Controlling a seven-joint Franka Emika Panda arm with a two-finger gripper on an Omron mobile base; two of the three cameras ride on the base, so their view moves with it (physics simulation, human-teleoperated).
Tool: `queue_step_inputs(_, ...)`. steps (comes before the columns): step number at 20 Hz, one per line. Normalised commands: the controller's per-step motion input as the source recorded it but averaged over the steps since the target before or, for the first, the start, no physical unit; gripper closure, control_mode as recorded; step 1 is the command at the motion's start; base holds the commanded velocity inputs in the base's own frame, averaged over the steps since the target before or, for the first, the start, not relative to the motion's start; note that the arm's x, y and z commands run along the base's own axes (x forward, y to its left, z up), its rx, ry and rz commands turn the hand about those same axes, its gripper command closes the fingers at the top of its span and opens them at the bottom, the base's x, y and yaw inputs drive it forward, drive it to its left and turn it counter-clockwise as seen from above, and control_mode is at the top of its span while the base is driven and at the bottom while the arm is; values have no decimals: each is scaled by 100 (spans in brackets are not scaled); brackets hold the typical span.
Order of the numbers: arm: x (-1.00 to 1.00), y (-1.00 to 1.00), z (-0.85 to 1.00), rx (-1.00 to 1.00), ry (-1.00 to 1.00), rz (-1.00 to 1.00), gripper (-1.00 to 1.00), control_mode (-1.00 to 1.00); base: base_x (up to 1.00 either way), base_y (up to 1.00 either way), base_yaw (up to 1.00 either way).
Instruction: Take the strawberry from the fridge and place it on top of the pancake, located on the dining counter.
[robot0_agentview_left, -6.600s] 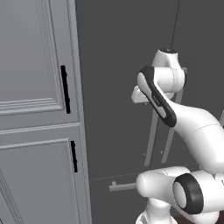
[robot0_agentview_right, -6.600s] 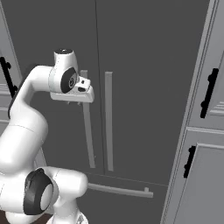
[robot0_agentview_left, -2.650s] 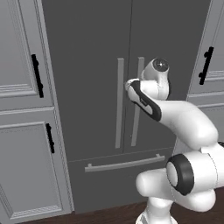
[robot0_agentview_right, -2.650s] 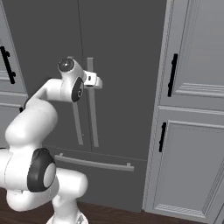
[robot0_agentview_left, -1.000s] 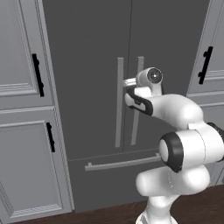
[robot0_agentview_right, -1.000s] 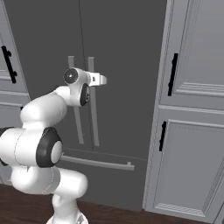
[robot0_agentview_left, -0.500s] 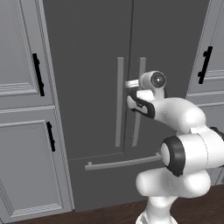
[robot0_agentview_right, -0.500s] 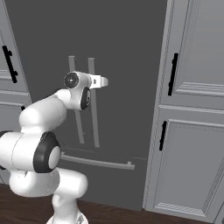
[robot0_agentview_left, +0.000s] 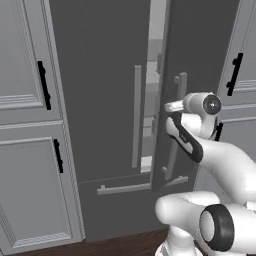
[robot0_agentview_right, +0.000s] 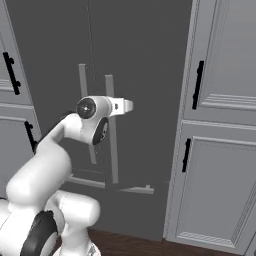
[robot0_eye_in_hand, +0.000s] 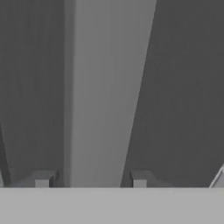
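Note:
The dark grey fridge (robot0_agentview_left: 100, 75) stands straight ahead, and its right door (robot0_agentview_left: 200, 50) is swung ajar. A narrow gap (robot0_agentview_left: 156, 60) between the doors shows the pale interior. My gripper (robot0_agentview_left: 175, 106) is at the right door's long grey bar handle (robot0_agentview_left: 180, 95), roughly at mid height. From the other side the gripper (robot0_agentview_right: 127, 106) sits at that same handle (robot0_agentview_right: 112, 145). In the hand view the handle (robot0_eye_in_hand: 105, 87) runs between my fingertips (robot0_eye_in_hand: 140, 178), and the gripper (robot0_eye_in_hand: 92, 179) is shut on it. The strawberry is hidden inside. The pancake and the dining counter are out of view.
Light grey panelled cabinets with black handles flank the fridge on the left (robot0_agentview_left: 25, 125) and on the right (robot0_agentview_right: 220, 125). The left door's handle (robot0_agentview_left: 136, 115) hangs beside the gap. A drawer bar (robot0_agentview_left: 125, 188) runs across the fridge's lower part, above dark wood floor.
The fridge's right door has swung out from shut, opening a gap onto the pale interior. My gripper has stayed on its handle and come back with it.

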Motion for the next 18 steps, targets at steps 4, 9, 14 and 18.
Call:
queue_step_inputs(4, -94, -67, 36, -5, 1, 0, 100, -100, 0, 0, 0)
queue_step_inputs(9, -34, -17, -9, -8, 1, 0, -100, -100, 0, 0, 0)
queue_step_inputs(14, -58, -15, 12, -4, 0, 0, -100, -100, 0, 0, 0)
queue_step_inputs(18, -100, -18, 70, -2, -4, 0, -100, -100, 0, 0, 0)
